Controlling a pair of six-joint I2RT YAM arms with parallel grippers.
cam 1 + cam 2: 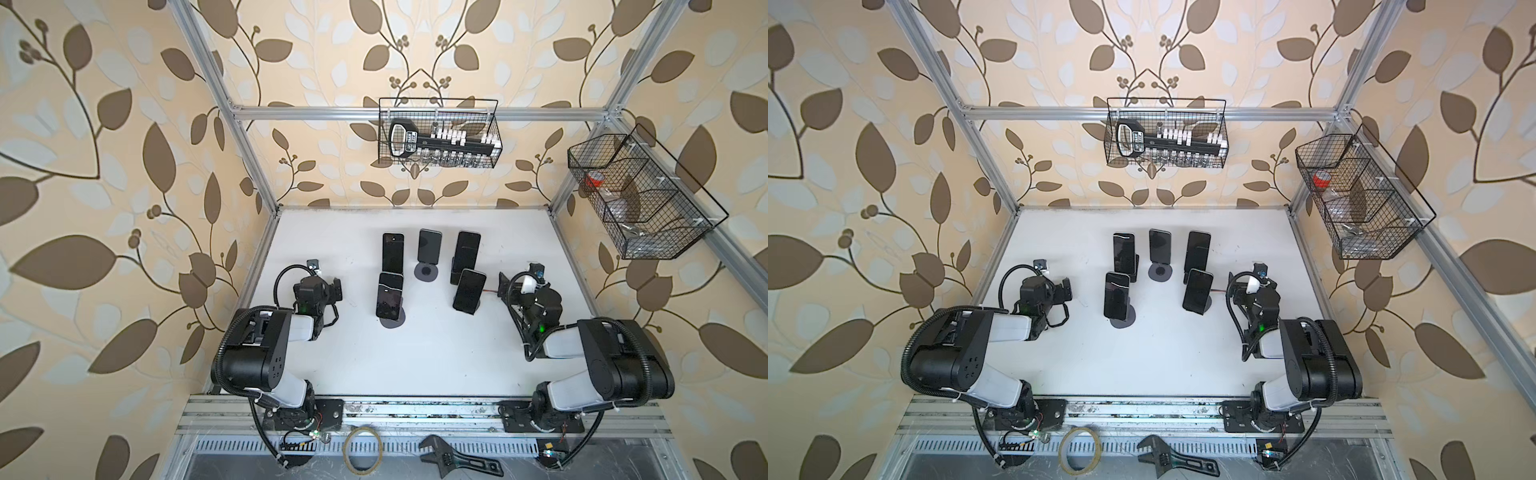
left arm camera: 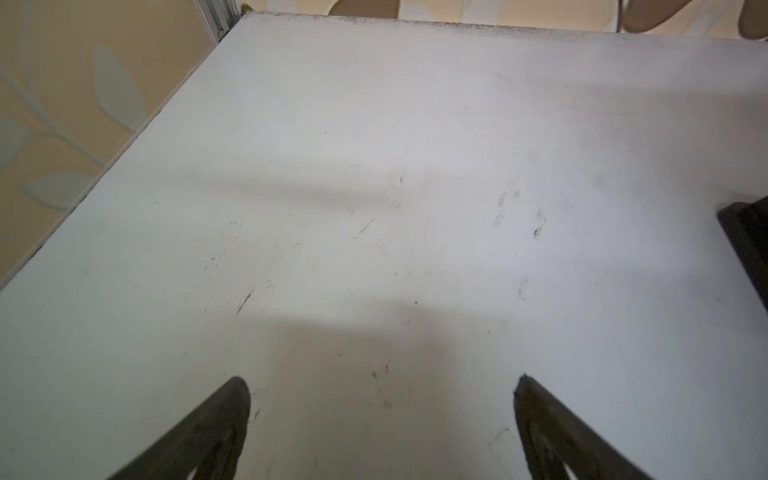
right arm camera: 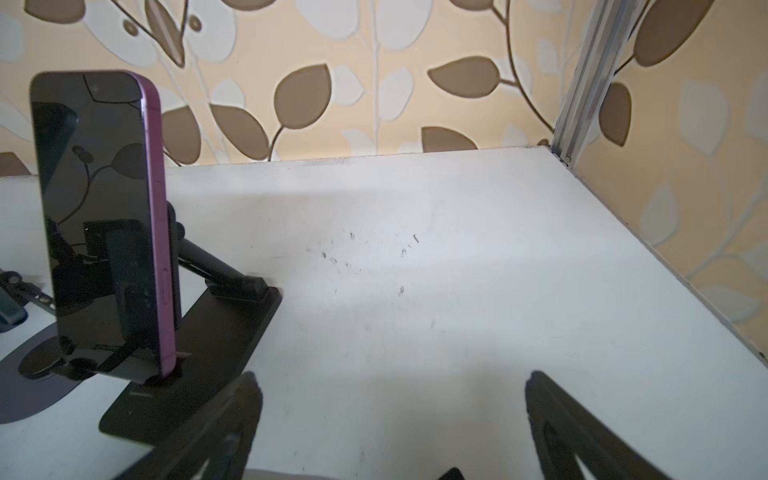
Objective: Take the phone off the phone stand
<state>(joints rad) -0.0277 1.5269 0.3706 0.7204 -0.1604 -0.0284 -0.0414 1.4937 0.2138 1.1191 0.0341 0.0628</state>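
Right wrist view: purple-edged black phone (image 3: 95,208) upright in black folding stand (image 3: 216,332), just left of right gripper (image 3: 390,382). Right gripper and left gripper (image 2: 382,382) both spread wide, empty. Risk: a finger clips the stand base, toppling the phone onto neighbouring phones (image 1: 390,295).

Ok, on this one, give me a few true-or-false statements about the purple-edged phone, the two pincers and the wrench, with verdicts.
1. The purple-edged phone stands upright in a black stand. True.
2. The left pincer is shut on that phone. False: its jaws stand open, with only bare table between them.
3. The right pincer is open and holds nothing. True.
4. The wrench lies on the table beside the purple-edged phone. False: it lies on the metal frame at the front, off the table.
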